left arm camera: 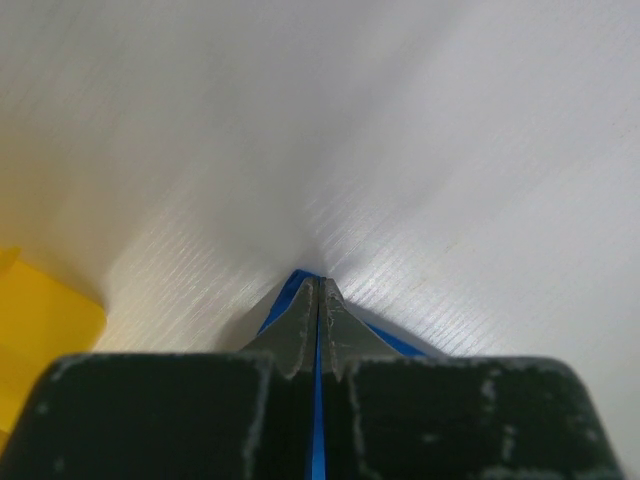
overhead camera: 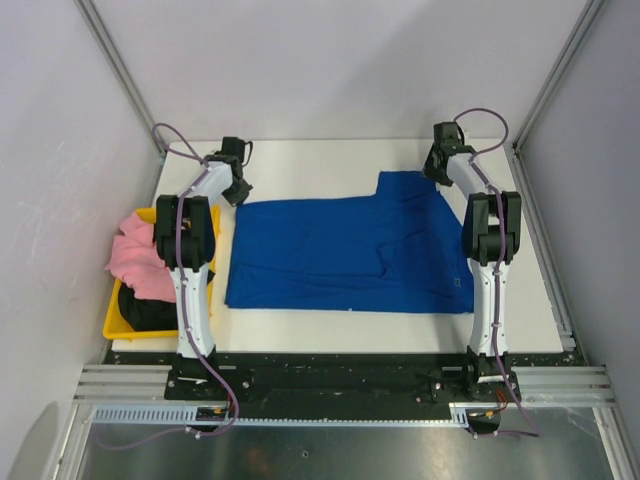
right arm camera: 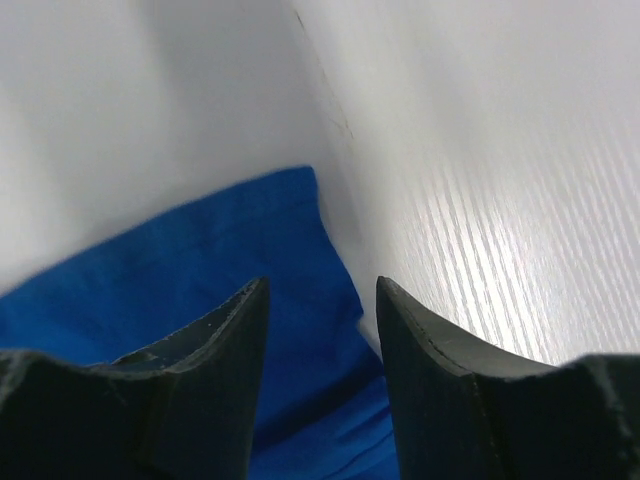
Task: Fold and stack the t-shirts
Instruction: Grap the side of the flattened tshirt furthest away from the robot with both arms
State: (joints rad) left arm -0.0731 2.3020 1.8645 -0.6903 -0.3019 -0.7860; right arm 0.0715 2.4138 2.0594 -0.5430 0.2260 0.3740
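Observation:
A royal-blue t-shirt [overhead camera: 345, 255] lies spread on the white table, plain side up. My left gripper [overhead camera: 240, 193] is shut on its far left corner; in the left wrist view blue cloth [left arm camera: 318, 420] shows pinched between the closed fingers. My right gripper [overhead camera: 437, 168] is open over the shirt's far right corner, its fingers straddling the blue edge [right arm camera: 300, 300]. A pink t-shirt [overhead camera: 140, 256] and a black one [overhead camera: 148, 310] lie bunched in the yellow bin at the left.
The yellow bin [overhead camera: 112, 325] sits at the table's left edge beside the left arm; its corner shows in the left wrist view [left arm camera: 40, 320]. White walls and metal frame posts [overhead camera: 120, 70] enclose the table. A black rail [overhead camera: 330, 375] runs along the near edge.

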